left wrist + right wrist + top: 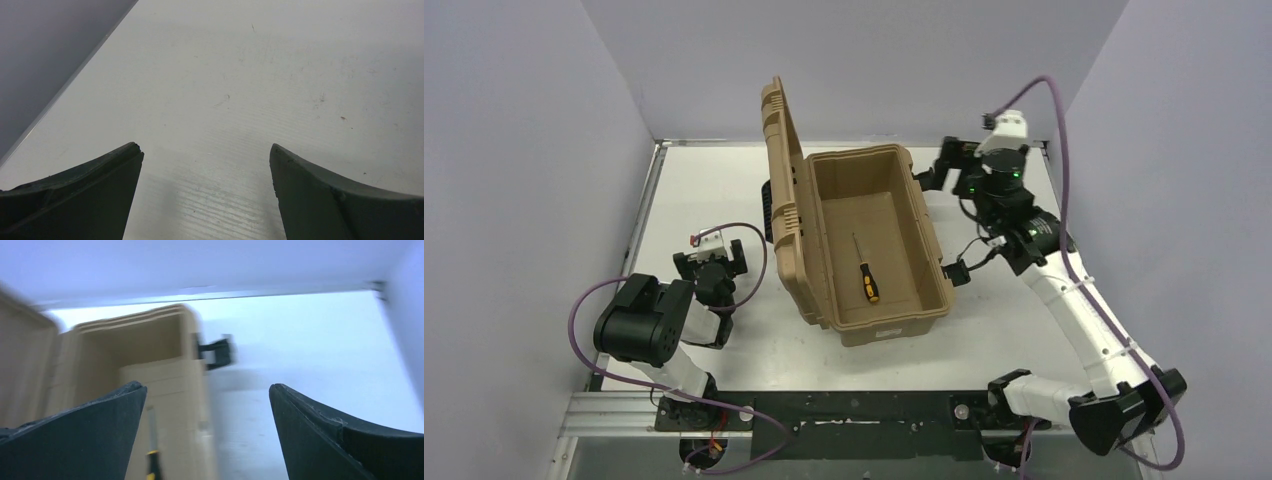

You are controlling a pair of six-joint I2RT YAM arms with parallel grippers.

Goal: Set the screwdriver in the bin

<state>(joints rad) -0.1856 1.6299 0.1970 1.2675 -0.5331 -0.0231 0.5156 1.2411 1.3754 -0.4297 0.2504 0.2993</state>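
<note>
The screwdriver (865, 270), with a thin silver shaft and a yellow-and-black handle, lies flat on the floor of the bin (930, 236). The bin is a tan hard case whose lid (784, 170) stands up on its left side. My right gripper (938, 165) is open and holds nothing. It hangs beside the bin's far right corner, apart from the screwdriver. The blurred right wrist view shows the right gripper (207, 387) over the bin's right wall (175, 385), with the screwdriver (152, 460) low inside. My left gripper (720, 264) is open over bare table left of the bin (206, 150).
A black latch (216, 352) sticks out from the bin's right side, and another latch (955, 271) sits nearer on that side. Grey walls close in the table at the back, left and right. A metal rail (624, 412) runs along the near edge by the arm bases.
</note>
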